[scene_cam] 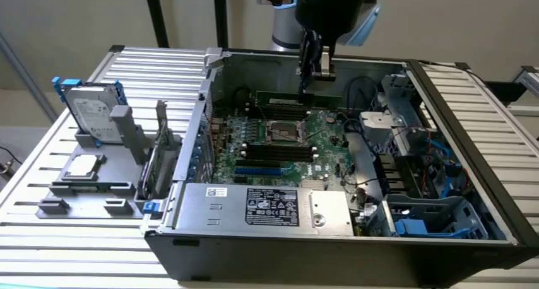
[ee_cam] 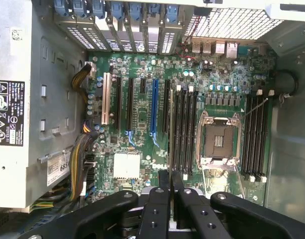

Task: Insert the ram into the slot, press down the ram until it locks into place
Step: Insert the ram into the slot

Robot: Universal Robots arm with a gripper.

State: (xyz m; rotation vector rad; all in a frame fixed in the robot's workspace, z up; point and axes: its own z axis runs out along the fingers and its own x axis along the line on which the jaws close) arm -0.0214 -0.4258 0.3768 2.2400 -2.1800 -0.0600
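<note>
Grips the ram in the claw, clamped on its upper edge about mid-length. Hangs level there, a thin green stick with dark chips, clear above the motherboard and not yet in any socket. Directly beneath the claw, faces the slot, one of a bank of long, narrow black sockets with small pale end clips; cannot tell which of them lies exactly under the stick.

To do this step well: keep the long edge parallel to the socket, centre it between the end clips, and lower straight without letting either end lead. Stiff, brittle-looking board against hard plastic, so probably little tolerance for tilt.

Just beyond the bank, away from the claw, a bright metal-framed processor socket; on the bank's other side, a glossy blue slot. Farther out, dull grey sheet-metal walls of the case. Well apart from the claw, a pale ribbed surface bearing a hard drive.
</note>
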